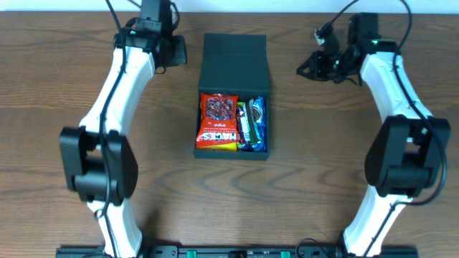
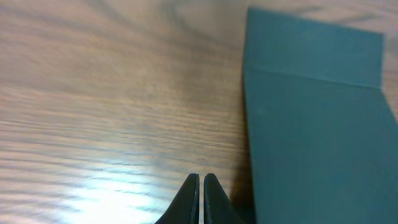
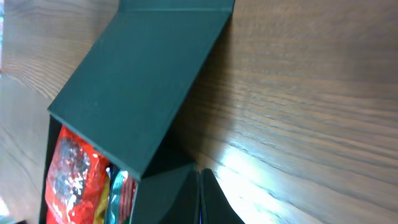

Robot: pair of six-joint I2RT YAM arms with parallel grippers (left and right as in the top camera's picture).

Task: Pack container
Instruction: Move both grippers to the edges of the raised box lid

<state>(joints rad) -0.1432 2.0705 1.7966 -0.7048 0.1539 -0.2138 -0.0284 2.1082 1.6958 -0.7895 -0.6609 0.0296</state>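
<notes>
The box [image 1: 234, 61] lies in the middle of the table [image 1: 323, 143], lid folded back toward 12 o'clock, with a red packet [image 1: 217, 122] inside. The left gripper [image 2: 200, 185], at its 10 o'clock, is clenched on nothing. The right gripper [image 3: 199, 182], at 2 o'clock, is also clenched and empty.

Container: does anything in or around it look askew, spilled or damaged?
Nothing stands out. The container sits square with its lid open. The red packet and blue-green packets lie inside, and nothing is spilled on the table.
</notes>
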